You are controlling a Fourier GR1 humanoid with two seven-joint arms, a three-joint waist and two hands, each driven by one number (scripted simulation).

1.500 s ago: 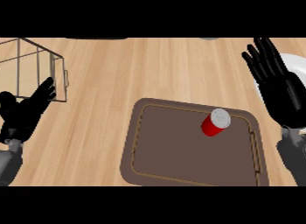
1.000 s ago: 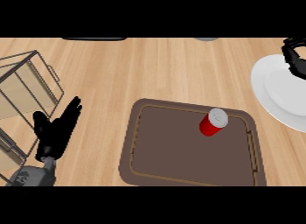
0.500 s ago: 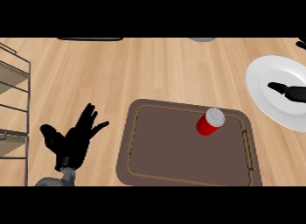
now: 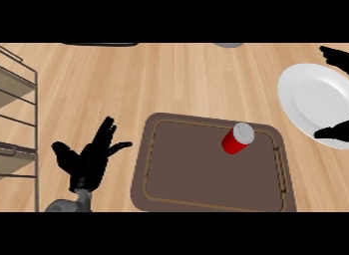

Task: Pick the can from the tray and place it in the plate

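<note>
While the left hand [image 4: 89, 159] sits at the lower left of the frame, fingers straight and spread, pointing up and a bit right, it holds nothing. It is over bare bench [image 4: 170, 79], just left of the tray [image 4: 207, 194], not touching it. Its grey wrist shows at the bottom edge.

Right hand [image 4: 343, 130] is at the far right edge, mostly cut off. Only dark fingers show: one part over the lower right rim of the plate [image 4: 310, 99], another at the upper right corner of the frame above the plate. They look extended rather than curled, with nothing in them.

Can [image 4: 237, 139], red with a silver top, stands on the tray in its upper right part, near the tray's top edge. No hand touches it. The plate, white, lies right of the tray, upper right of the frame, with nothing on it apart from the overlapping fingers.

Wire rack [image 4: 12, 124] runs along the left edge.

Versus half a second ago: the left hand has come slightly up and right, fingers now closer together. The right hand's fingers sit lower on the plate rim. Can and tray are unchanged. The rack shows more at left.
</note>
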